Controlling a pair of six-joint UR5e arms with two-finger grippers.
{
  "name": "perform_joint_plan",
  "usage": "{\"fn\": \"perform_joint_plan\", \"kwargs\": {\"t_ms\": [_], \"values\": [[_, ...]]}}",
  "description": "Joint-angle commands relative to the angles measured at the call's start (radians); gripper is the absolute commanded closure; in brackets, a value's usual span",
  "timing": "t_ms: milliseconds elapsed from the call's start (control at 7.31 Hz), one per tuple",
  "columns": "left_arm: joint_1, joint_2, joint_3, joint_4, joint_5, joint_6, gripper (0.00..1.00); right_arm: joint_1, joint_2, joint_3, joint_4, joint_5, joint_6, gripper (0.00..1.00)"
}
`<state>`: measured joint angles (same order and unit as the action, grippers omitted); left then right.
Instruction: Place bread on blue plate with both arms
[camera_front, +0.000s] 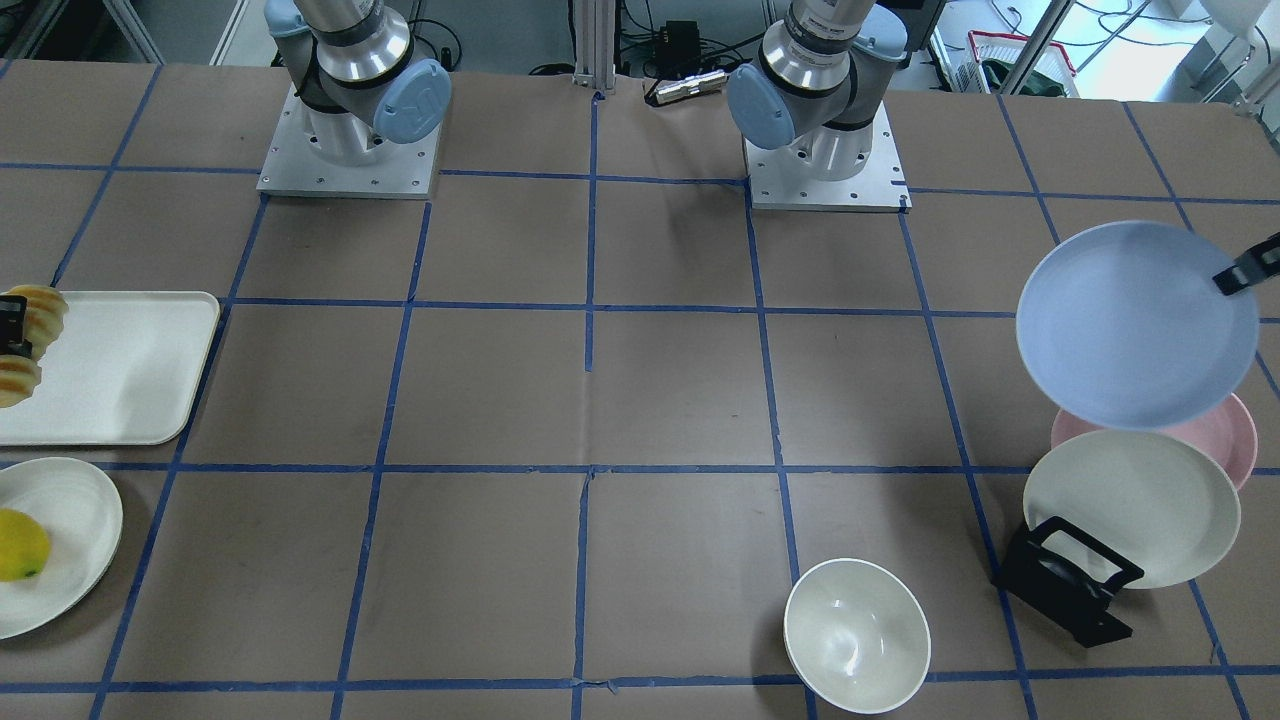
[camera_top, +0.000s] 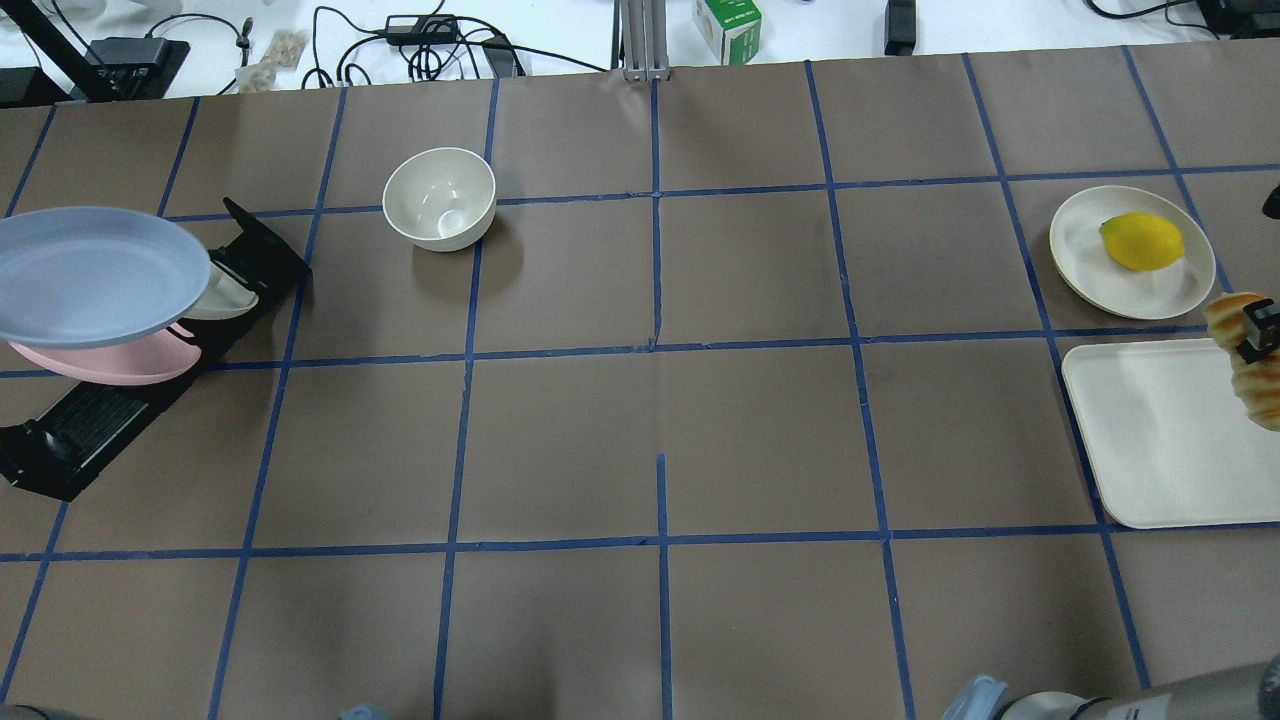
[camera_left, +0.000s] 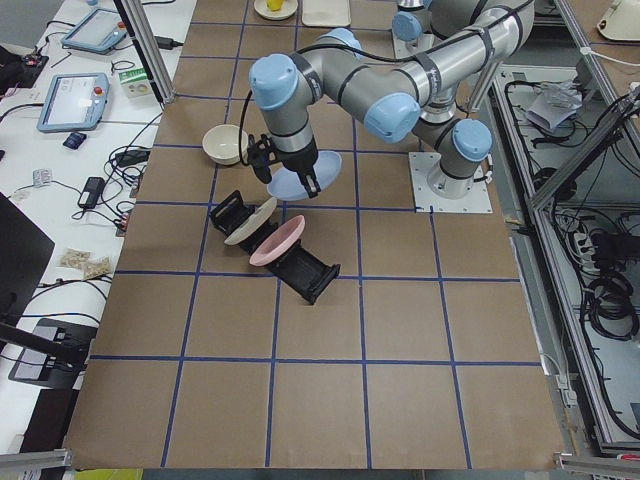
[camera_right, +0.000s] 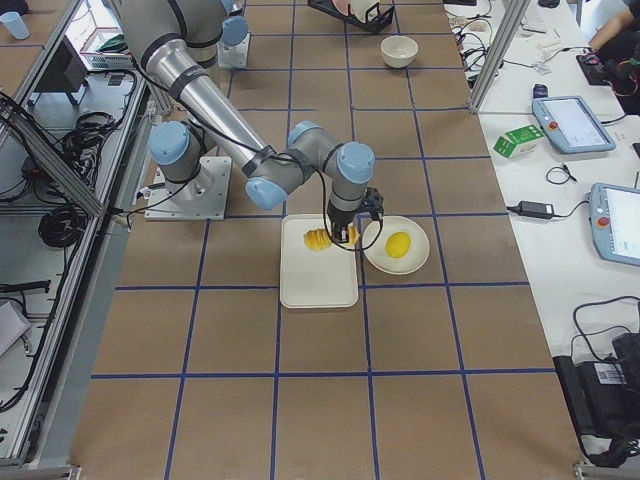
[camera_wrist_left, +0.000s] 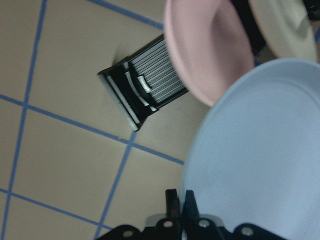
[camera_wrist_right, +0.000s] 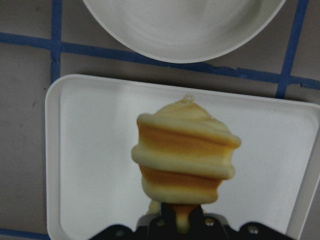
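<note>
You're holding both aloft: left gripper (camera_wrist_left: 179, 197) pinching round lavender-blue plate (camera_front: 1120, 320), right gripper (camera_wrist_right: 177, 220) clamping ridged orange-yellow bread (camera_wrist_right: 185, 155). Next is probably calling for bringing them together at centre.

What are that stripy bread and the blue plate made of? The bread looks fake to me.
The bread looks like a toy, probably soft foam or rubbery plastic: smooth, faintly glossy skin, even orange and cream bands, no crumbs. The blue plate looks like matte plastic or melamine: flat pale colour, soft sheen, thin rim. Sight alone cannot settle either.
</note>
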<state>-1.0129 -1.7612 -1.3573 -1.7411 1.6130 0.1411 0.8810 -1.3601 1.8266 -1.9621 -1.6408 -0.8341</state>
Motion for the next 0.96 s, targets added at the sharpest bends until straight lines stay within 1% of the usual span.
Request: {"fn": "perform_joint_plan", "kwargs": {"t_ms": [0,137,274,410,547,684,821], "values": [[-0.207,-0.006,-0.070,0.091,-0.167,-0.275,1.00,0.047,-0.031,-0.027,0.061,0.004,0.041,0.93],[-0.304,-0.006,-0.145,0.229,-0.174,-0.387,1.00,0.067,-0.066,-0.027,0.061,0.001,0.044,0.93],[-0.411,-0.017,-0.236,0.415,-0.194,-0.528,1.00,0.073,-0.098,-0.033,0.072,0.009,0.044,0.93],[-0.496,-0.030,-0.347,0.580,-0.230,-0.616,1.00,0.076,-0.097,-0.035,0.080,0.033,0.046,0.93],[-0.548,-0.052,-0.446,0.756,-0.263,-0.712,1.00,0.085,-0.091,-0.033,0.091,0.095,0.085,0.93],[-0.578,-0.084,-0.512,0.887,-0.310,-0.766,1.00,0.131,-0.096,-0.036,0.101,0.092,0.114,0.93],[-0.601,-0.107,-0.546,0.938,-0.312,-0.776,1.00,0.189,-0.096,-0.035,0.104,0.081,0.174,0.93]]}}
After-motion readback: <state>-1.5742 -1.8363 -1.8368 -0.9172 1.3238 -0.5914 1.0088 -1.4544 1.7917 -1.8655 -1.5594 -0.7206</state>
